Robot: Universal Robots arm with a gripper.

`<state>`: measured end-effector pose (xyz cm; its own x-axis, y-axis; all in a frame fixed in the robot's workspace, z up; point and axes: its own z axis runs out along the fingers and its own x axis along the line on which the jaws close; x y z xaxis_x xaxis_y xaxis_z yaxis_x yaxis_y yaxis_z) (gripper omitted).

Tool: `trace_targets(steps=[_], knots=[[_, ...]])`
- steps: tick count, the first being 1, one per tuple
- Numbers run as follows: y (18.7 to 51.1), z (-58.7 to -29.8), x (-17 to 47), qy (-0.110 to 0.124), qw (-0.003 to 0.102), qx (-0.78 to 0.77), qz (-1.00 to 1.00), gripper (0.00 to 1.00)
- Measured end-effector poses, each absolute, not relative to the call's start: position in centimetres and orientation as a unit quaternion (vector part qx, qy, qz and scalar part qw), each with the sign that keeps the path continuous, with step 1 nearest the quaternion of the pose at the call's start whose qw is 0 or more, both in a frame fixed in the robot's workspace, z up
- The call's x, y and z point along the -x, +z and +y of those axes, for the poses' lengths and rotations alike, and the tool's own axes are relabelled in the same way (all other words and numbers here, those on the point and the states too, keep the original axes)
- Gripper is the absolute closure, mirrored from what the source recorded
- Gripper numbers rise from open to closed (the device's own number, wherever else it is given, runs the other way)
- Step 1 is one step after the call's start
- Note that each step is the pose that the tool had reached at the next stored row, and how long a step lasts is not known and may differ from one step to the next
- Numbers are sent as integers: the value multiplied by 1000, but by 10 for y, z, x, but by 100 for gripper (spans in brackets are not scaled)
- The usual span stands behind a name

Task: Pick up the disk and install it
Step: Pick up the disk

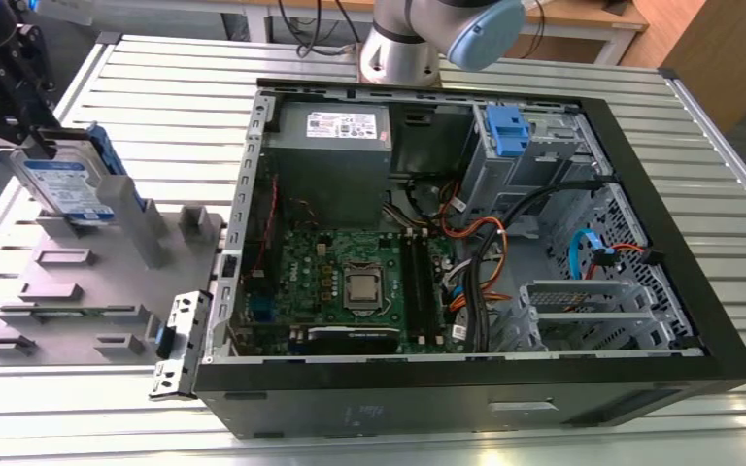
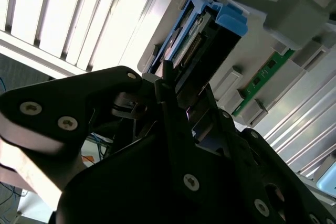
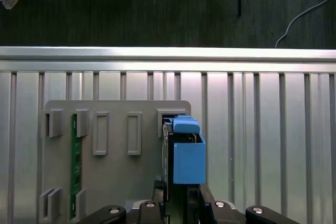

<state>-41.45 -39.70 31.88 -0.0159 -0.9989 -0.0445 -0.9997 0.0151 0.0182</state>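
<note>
The pincer [image 3: 181, 191], pointing straight down, straddles the upright disk [image 3: 188, 158] in its grey holder [image 3: 115, 182]; grip cannot be told

I can read no text from here. In the exterior view the disk [image 1: 78, 180], at ten o'clock from the computer case [image 1: 412, 413], bears a blue-and-white label [image 1: 62, 190]. The power supply [image 1: 327, 160], at eleven o'clock inside, bears a white sticker [image 1: 343, 124]. Both prints are too small to read.

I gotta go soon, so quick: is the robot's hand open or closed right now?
Hand: cannot tell open or closed; it is right at the hard drive standing in the grey holder.
</note>
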Motion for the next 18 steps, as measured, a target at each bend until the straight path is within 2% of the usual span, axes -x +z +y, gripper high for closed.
trace_targets(steps=[18], knots=[[320, -397, 415, 22, 9, 701, 712, 65]])
